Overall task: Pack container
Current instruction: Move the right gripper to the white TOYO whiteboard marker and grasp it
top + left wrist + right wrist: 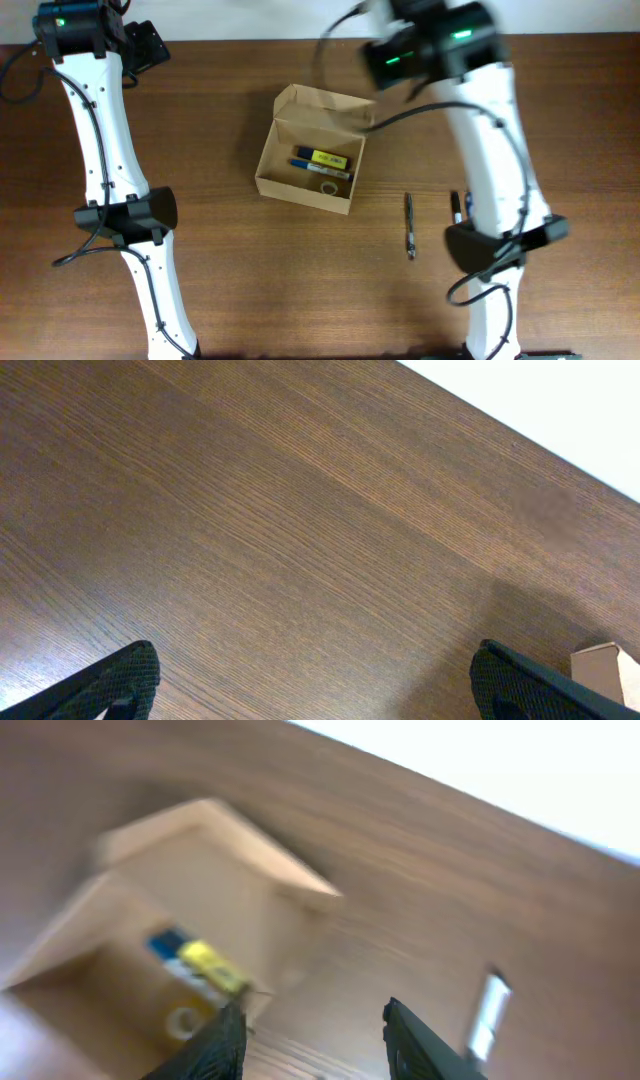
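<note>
The container (308, 152) is a tan cardboard box in the middle of the table, with its flap lid standing open at the back. Inside lie a yellow-and-blue marker (322, 158), a second marker (320, 172) and a small ring (328, 187). My right gripper (315, 1042) hangs open and empty above the table beside the box's right wall; the view is motion-blurred, with the box (130, 910) at its left. My left gripper (320, 685) stands wide open over bare wood at the far left, with a corner of the box (608, 665) at the view's right edge.
A dark pen (409, 225) lies on the table right of the box and shows blurred as a pen (487, 1015) in the right wrist view. Another pen (456, 208) lies partly hidden beside the right arm. The table's far edge (520, 420) runs close behind the left gripper.
</note>
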